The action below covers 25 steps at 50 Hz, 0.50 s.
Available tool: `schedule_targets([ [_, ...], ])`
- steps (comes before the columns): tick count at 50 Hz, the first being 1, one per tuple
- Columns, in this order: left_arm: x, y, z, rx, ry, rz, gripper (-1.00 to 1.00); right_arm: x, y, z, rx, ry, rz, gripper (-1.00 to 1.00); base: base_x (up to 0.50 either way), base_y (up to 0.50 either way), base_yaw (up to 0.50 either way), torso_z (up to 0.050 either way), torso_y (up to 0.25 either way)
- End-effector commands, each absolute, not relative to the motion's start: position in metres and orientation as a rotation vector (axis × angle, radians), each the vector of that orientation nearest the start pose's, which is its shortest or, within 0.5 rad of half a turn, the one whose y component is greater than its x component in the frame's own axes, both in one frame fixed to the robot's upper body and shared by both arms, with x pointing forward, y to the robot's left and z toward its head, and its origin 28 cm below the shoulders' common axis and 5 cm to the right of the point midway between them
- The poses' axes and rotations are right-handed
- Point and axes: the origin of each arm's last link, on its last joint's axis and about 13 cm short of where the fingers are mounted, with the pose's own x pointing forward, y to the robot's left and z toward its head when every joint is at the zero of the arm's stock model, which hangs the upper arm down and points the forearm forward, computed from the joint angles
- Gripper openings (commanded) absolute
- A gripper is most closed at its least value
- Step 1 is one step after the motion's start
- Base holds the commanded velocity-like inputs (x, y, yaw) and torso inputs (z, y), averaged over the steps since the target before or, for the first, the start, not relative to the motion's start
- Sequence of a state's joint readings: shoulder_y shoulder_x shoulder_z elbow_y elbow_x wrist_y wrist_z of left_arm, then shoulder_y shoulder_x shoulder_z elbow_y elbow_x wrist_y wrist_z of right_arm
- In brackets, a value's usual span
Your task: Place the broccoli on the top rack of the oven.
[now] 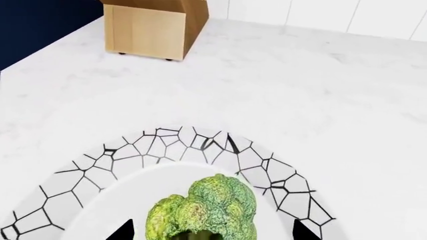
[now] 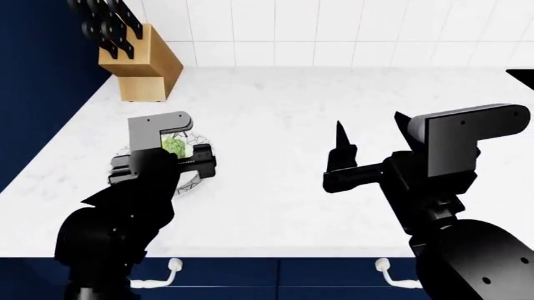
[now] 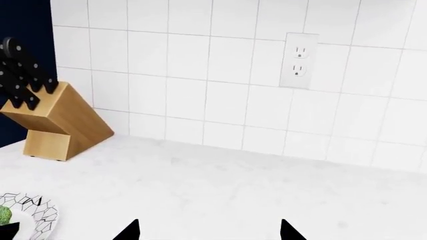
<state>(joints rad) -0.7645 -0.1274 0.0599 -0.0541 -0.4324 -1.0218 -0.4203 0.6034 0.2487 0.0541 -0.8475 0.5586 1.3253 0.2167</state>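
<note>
Left gripper (image 1: 212, 231) spread wide, fingertips on either side of the broccoli (image 1: 205, 209), not closed on it. Broccoli sits on a white plate (image 1: 133, 155) with black crackle rim, on the marble counter (image 2: 276, 112). Right gripper (image 3: 208, 231) open, holding nothing, above bare counter. Knife block (image 2: 142, 65) at the back left.

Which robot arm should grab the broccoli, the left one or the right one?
Probably the left. In the left wrist view its fingers stand apart on either side of the broccoli on the plate. The right gripper hangs above bare countertop, well away from it.
</note>
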Motion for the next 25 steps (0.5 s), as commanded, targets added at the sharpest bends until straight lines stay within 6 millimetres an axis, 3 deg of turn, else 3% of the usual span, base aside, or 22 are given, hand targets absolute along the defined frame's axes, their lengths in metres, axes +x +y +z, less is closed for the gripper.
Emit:
schedule_targets([
  [1,0.343,0.208,0.155,-0.099,0.373,0.170,1.00,0.224,-0.112,0.218,-0.066,-0.094,0.159,1.00,0.00,0.00,0.00,0.000,0.000],
  [14,0.346,0.208,0.151,-0.098,0.394,0.182,1.00,0.223,-0.112,0.219,-0.068,-0.095,0.160,1.00,0.00,0.00,0.00,0.000,0.000],
  [15,0.344,0.208,0.151,-0.097,0.388,0.175,-1.00,0.223,-0.112,0.219,-0.066,-0.096,0.160,1.00,0.00,0.00,0.00,0.000,0.000],
  [25,0.335,0.208,0.158,-0.116,0.375,0.174,-1.00,0.223,-0.113,0.218,-0.065,-0.100,0.153,1.00,0.00,0.00,0.00,0.000,0.000],
])
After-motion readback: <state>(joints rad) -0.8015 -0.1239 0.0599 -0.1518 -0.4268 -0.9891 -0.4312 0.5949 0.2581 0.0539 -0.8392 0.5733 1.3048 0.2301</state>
